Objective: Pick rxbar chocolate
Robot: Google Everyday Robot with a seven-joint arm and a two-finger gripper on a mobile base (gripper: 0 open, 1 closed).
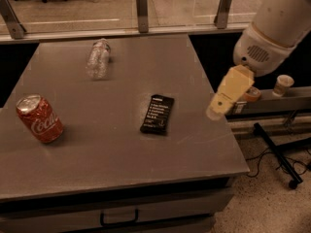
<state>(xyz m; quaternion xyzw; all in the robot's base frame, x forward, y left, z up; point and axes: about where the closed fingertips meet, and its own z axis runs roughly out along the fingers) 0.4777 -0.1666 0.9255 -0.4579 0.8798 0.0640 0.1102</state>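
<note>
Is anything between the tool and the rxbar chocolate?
Nothing visible. The tool hangs at the right edge of the table; only its bare top lies between it and the rxbar chocolate. The Coca-Cola can and the bottle are farther left.

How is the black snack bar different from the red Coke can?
The rxbar chocolate is black with white text; the Coca-Cola can is red with white lettering. The bar is flat and thin; the can is round and bulky. The bar lies near the middle of the table; the can sits by its left edge. Both rest on it, untouched by the gripper, which hangs at the right edge.
</note>
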